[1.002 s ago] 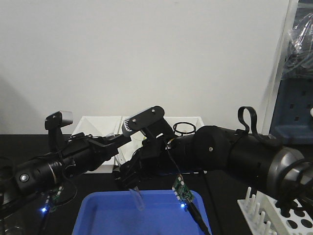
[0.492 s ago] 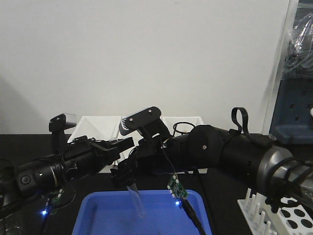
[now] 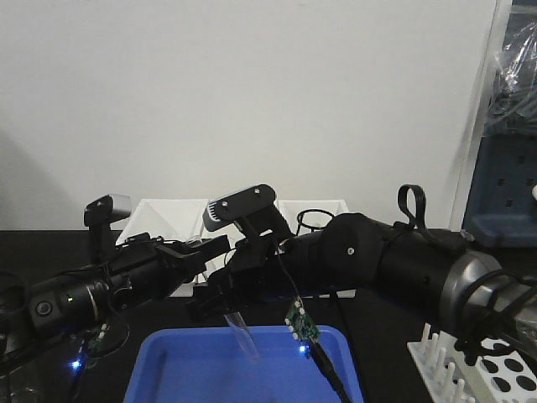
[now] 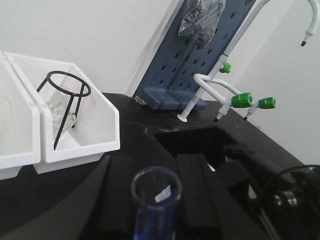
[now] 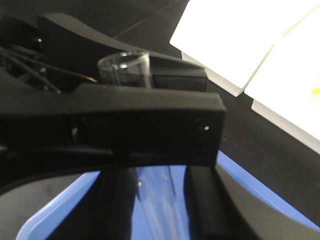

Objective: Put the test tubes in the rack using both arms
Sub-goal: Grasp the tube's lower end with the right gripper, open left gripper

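Observation:
A clear test tube hangs tilted over the blue tray, between my two arms. My left gripper reaches in from the left and is shut on the tube near its top. In the left wrist view the tube's open mouth sits between the black fingers of this gripper. My right gripper comes from the right. In the right wrist view its fingers stand either side of the tube's lower part, with a gap showing, and the tube's rim shows above. The white rack stands at the lower right.
White open-front bins line the back of the black table, one holding a black ring stand. A blue pegboard and a white tap with green knobs stand to the right. The right arm's cable and circuit board hang over the tray.
Both arms are at about the same height as one second ago. The tube still slants down to the right.

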Robot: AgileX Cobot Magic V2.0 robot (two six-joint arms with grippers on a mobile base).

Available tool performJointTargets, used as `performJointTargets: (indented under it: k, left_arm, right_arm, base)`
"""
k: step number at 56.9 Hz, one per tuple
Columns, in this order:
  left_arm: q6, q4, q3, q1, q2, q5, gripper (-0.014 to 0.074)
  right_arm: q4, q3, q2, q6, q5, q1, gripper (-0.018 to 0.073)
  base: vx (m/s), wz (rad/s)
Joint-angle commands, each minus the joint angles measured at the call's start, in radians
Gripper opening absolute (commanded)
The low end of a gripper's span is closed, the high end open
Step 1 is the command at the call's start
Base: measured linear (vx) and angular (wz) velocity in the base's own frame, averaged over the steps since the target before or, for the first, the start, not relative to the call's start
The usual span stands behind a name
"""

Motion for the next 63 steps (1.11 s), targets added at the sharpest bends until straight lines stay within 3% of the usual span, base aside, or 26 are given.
performJointTargets:
  k: [1, 20, 48, 63]
  left_arm:
    - [-0.011, -0.037, -0.032, -0.004, -0.042, -0.067, -0.0004]
    - [-0.012, -0.009, -0.031, -0.004, -0.042, -0.075, -0.0004]
    - [-0.037, 0.012, -0.031, -0.004, -0.042, -0.083, -0.0003]
    - [-0.035, 0.012, -0.031, -0.004, -0.042, -0.083, 0.0014]
  right_arm:
    - [0.018, -0.037, -0.054, -0.014, -0.068, -0.002, 0.0272]
    - [0.104, -0.037, -0.052, -0.097, -0.097, -0.002, 0.0262]
    - [0.121, -0.037, -0.043, -0.104, -0.097, -0.003, -0.0016]
    - [0.121, -0.037, -0.043, -0.100, -0.132, -0.004, -0.0012]
  base:
    - [0.00, 0.00]
    - [0.00, 0.00]
    - [0.00, 0.00]
    - [0.00, 0.00]
